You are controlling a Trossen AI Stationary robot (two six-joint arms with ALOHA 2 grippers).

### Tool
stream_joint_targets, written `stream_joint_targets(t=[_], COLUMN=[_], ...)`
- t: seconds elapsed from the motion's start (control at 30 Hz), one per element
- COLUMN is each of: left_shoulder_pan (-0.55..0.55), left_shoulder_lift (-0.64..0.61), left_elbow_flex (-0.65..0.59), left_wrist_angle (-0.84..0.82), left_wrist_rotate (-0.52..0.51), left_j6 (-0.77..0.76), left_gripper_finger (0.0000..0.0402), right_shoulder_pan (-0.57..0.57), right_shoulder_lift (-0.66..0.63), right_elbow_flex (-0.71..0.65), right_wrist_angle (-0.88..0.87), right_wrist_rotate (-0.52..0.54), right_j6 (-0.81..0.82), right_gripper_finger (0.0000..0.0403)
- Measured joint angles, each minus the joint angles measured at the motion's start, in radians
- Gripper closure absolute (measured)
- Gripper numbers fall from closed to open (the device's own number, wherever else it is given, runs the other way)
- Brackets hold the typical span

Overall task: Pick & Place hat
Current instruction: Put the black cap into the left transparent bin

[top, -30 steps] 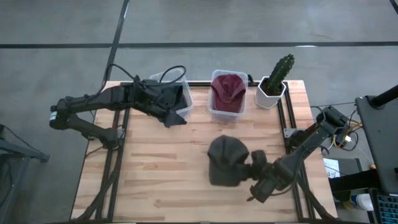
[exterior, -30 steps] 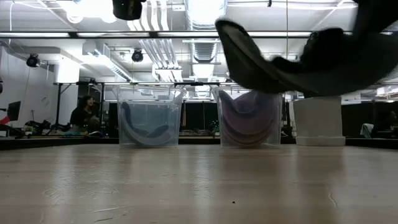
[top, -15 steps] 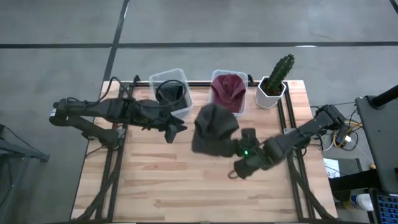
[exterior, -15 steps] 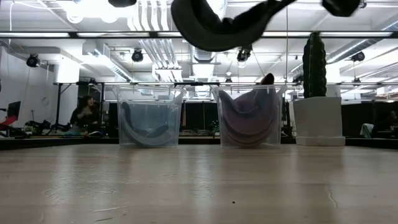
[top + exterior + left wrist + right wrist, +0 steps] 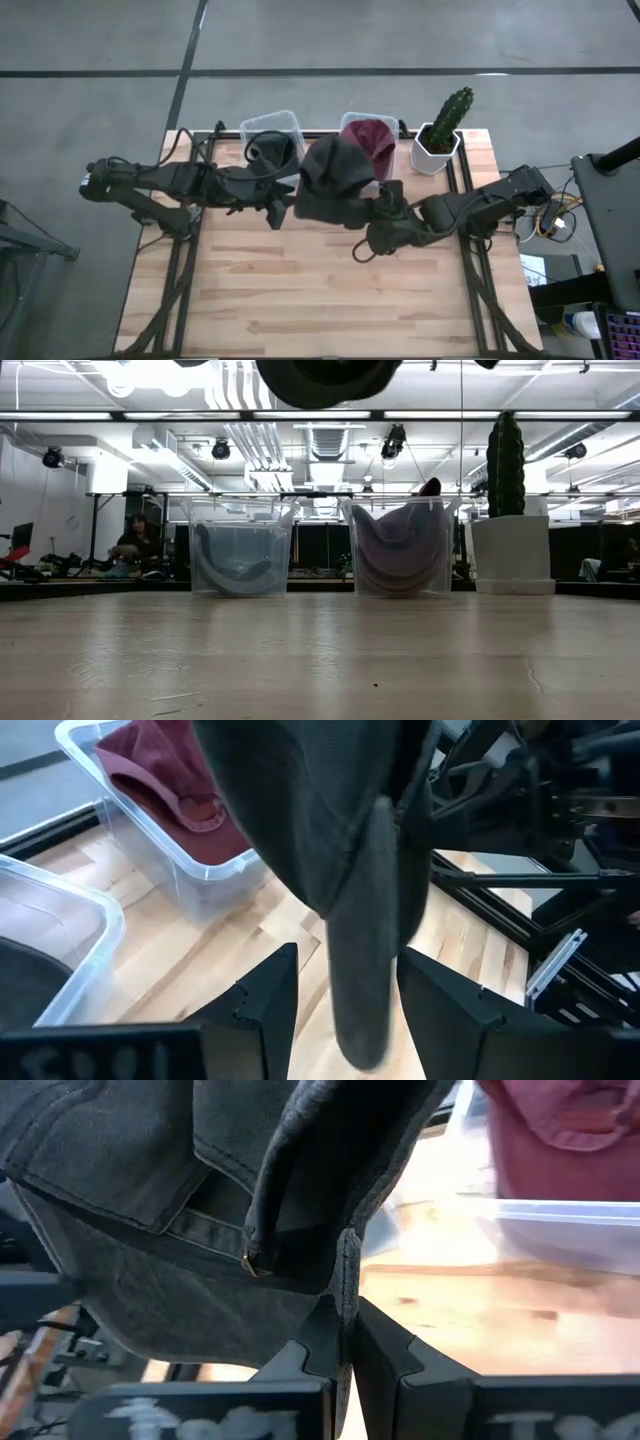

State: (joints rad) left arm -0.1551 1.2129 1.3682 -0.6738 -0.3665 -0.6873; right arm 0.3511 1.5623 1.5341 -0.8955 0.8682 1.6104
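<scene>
A dark grey cap (image 5: 335,180) hangs in the air just in front of the two clear bins, and shows at the top of the low view (image 5: 325,375). My right gripper (image 5: 375,218) is shut on it from the right. My left gripper (image 5: 278,208) is open at the cap's left side. In the left wrist view its fingers (image 5: 348,960) stand on either side of the cap's hanging brim (image 5: 365,970); I cannot tell whether they touch it. The left bin (image 5: 272,150) holds a dark hat and the right bin (image 5: 365,140) a maroon hat. My right gripper pinches the side edge of the cap's brim, near the small metal buckle (image 5: 248,1262), between its two fingers. It reaches in roughly level from the table's right. The cap is lifted clear of the table and spreads out beyond the fingers.
A cactus in a white pot (image 5: 440,135) stands at the far right corner, next to the maroon hat's bin. The bare wooden table (image 5: 300,290) stretches toward the near edge. A person (image 5: 135,545) sits in the room beyond the table.
My right gripper has carried the cap up off the table's near-right part and toward the far left, to just in front of the bins. My left gripper has barely moved; the cap's brim now hangs between its fingers.
</scene>
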Motion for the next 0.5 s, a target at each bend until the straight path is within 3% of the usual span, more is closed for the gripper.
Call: stream_joint_targets(t=[0.3,0.4,0.5], left_shoulder_pan=[0.005,0.007,0.010], left_shoulder_lift=[0.004,0.004,0.004], left_elbow_flex=[-0.002,-0.002,-0.002], left_wrist_angle=[-0.021,-0.033,-0.059], left_wrist_rotate=[-0.001,0.001,-0.006], left_j6=[0.022,0.026,0.025], left_gripper_finger=[0.0253,0.0298,0.0368], right_shoulder_pan=[-0.008,-0.007,-0.008], right_shoulder_lift=[0.003,0.004,0.004], right_elbow_flex=[0.000,0.000,0.000], right_wrist_angle=[0.133,0.151,0.178], right_wrist_rotate=[0.018,0.026,0.026], right_j6=[-0.090,-0.118,-0.163], right_gripper_finger=[0.0390,0.0390,0.0390])
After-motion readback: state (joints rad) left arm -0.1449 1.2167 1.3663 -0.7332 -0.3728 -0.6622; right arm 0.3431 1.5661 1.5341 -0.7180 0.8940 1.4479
